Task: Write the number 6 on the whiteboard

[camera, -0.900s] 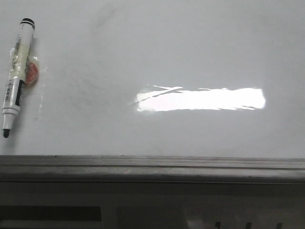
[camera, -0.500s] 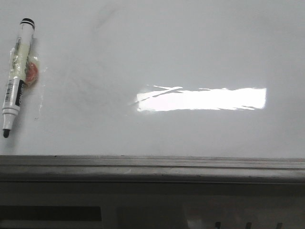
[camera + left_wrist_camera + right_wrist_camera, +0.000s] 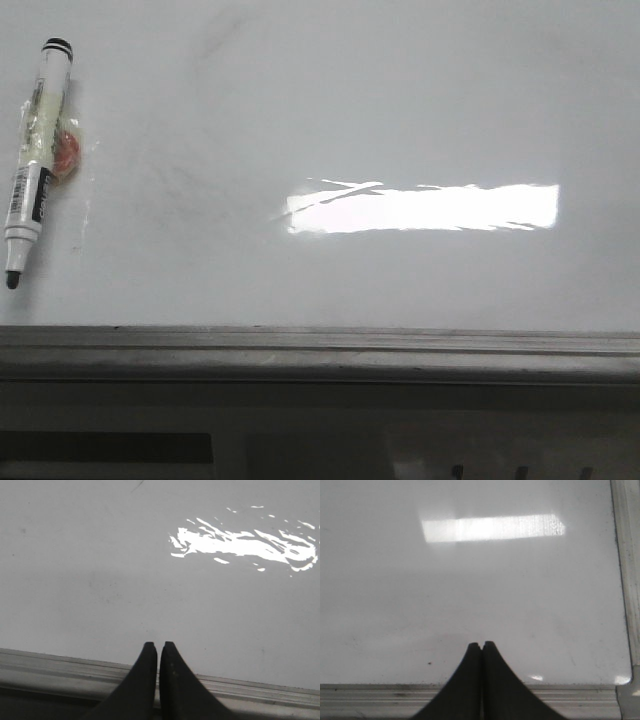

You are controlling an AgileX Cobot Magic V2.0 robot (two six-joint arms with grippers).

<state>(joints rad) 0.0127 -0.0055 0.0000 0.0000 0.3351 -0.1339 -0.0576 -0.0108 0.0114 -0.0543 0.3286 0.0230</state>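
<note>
Front view: we recorded the whiteboard (image 3: 400, 110), glossy and grey-white, with faint smudges in its upper left part and a bright bar of glare (image 3: 422, 208) near the middle. A marker (image 3: 33, 160) lay on it at the far left, tilted slightly, black tip toward the grey ledge (image 3: 320, 352) and black end cap away from it. A small reddish piece (image 3: 66, 153) sat just beside the marker's barrel, touching it. We found no drawn digit on the board. Neither arm showed here.

Left wrist view: we logged the left gripper (image 3: 158, 646) over the board's lower edge, its two dark fingertips nearly together with a thin gap, holding nothing.

Right wrist view: the right gripper (image 3: 481, 644) stood near the board's corner frame (image 3: 626, 570), fingertips pressed together, empty.
</note>
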